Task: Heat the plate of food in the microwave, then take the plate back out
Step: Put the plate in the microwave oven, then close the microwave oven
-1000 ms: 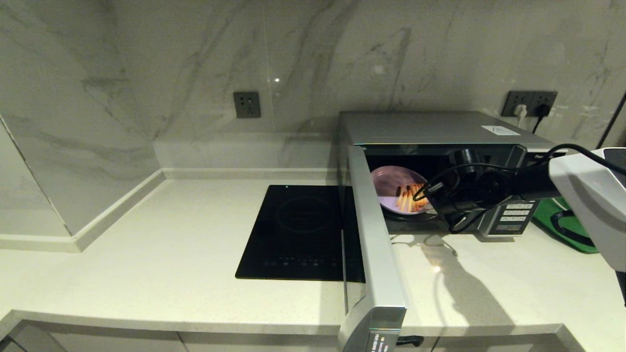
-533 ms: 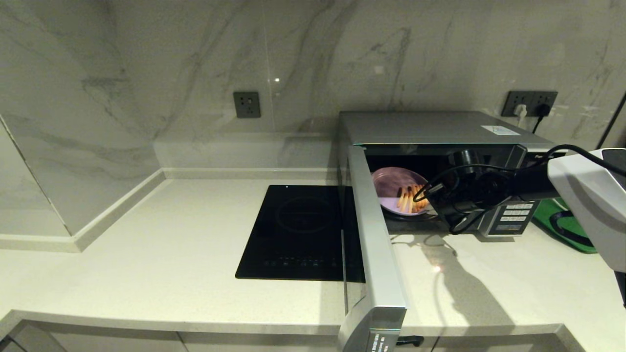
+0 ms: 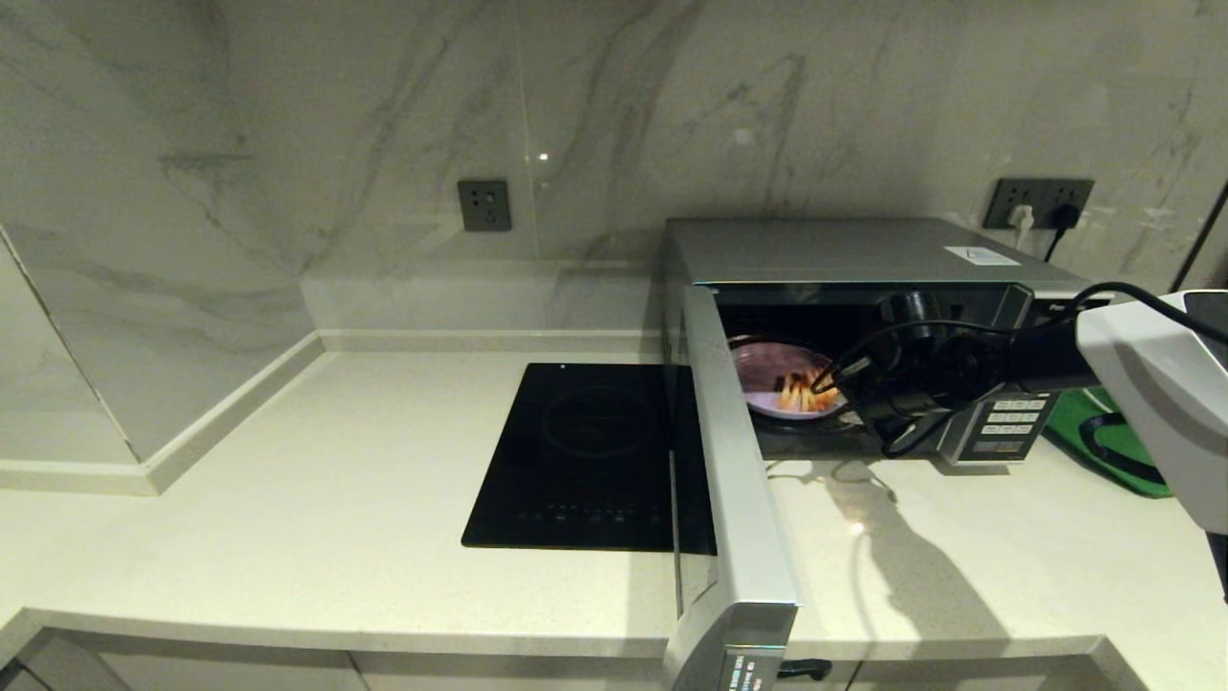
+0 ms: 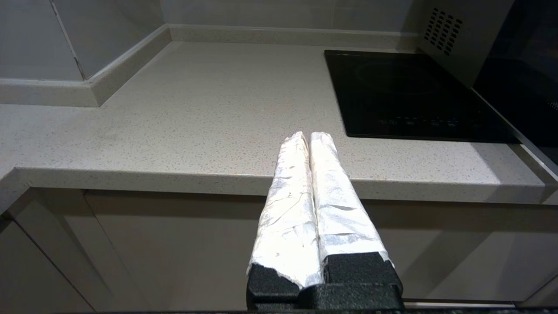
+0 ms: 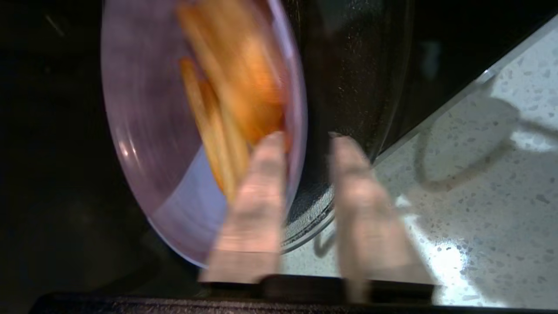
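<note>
Plate of food (image 3: 782,381) inside microwave (image 3: 863,259)

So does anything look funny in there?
Not really. The plate of food sits inside the open microwave, fries on it, nothing spilled. The right gripper straddles its rim, fingers apart. The left gripper waits, shut.

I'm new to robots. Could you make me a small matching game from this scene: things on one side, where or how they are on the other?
Things:
1. plate
2. door
3. left gripper
4. cooktop

Place or state:
A. shut, near the counter's front edge
B. inside the microwave
C. swung open
D. set in the counter, left of the microwave

Pairs: 1-B, 2-C, 3-A, 4-D
</note>
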`<state>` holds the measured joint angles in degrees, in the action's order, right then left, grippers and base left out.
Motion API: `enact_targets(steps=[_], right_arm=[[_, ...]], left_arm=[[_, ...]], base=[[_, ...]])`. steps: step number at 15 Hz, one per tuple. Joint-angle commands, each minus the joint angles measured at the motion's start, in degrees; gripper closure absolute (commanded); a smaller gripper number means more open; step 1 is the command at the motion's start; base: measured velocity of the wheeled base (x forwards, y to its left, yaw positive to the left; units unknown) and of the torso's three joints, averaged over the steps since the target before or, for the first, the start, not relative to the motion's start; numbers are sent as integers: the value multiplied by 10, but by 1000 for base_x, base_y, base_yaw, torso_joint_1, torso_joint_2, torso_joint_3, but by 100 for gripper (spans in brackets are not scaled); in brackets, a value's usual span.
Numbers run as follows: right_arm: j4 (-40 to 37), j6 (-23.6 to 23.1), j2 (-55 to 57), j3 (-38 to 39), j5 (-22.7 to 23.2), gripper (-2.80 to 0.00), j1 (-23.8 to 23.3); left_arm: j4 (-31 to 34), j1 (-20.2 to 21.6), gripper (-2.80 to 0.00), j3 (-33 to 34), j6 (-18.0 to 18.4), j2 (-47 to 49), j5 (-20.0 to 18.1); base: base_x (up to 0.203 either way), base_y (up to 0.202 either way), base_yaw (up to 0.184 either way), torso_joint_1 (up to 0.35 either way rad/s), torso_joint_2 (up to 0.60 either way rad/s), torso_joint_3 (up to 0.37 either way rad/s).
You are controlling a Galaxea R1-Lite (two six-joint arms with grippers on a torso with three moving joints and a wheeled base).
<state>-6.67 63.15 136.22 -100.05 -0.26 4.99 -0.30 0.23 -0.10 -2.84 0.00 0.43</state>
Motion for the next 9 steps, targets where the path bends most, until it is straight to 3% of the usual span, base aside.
enact_targets(steps=[1,9], right_arm=[[-1,4,-1,1,0,-280,0],[-2,1,-34,19,0,-280,0]], left_arm=[[0,0,0,0,-1,-1,0],[0,0,0,0,-1,-1,0]], base=[[0,0,0,0,0,0],[0,0,0,0,0,0]])
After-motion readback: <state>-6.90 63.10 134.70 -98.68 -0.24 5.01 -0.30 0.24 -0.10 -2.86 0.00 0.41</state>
